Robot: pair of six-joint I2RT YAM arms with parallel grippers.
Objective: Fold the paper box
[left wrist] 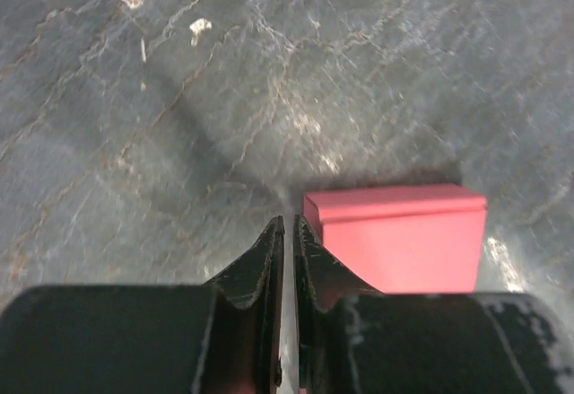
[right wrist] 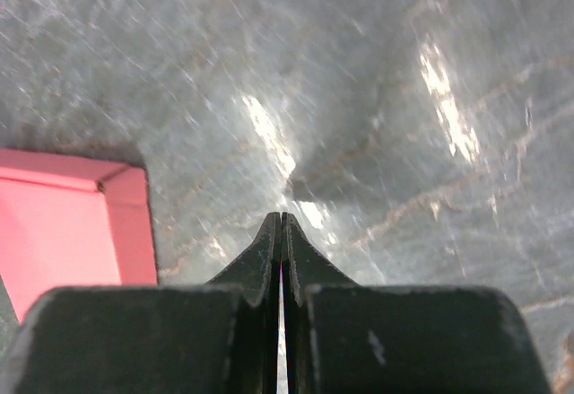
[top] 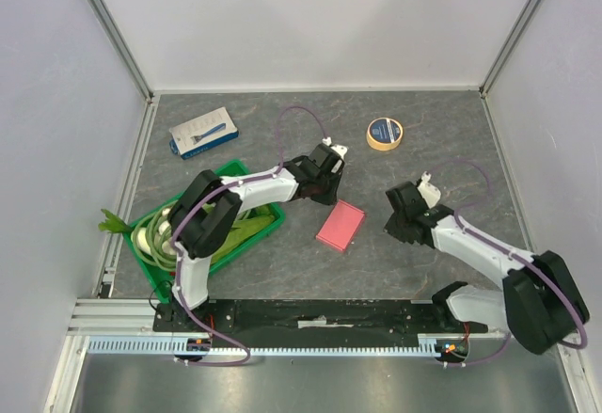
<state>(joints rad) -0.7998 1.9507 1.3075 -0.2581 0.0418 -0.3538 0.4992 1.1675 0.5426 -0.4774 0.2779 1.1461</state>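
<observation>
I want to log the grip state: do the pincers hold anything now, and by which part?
Nothing is held. The pink-salmon thin card box lies free on the table; the left pincer, slightly parted, and the shut right pincer are both empty.

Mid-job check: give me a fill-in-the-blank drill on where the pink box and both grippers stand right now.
1. The paper box lies on the table ____ the left gripper and the right gripper.
2. The right gripper's jaws are ____.
3. The crate holding vegetables is coloured ____.
Missing: between; shut; green.
</observation>
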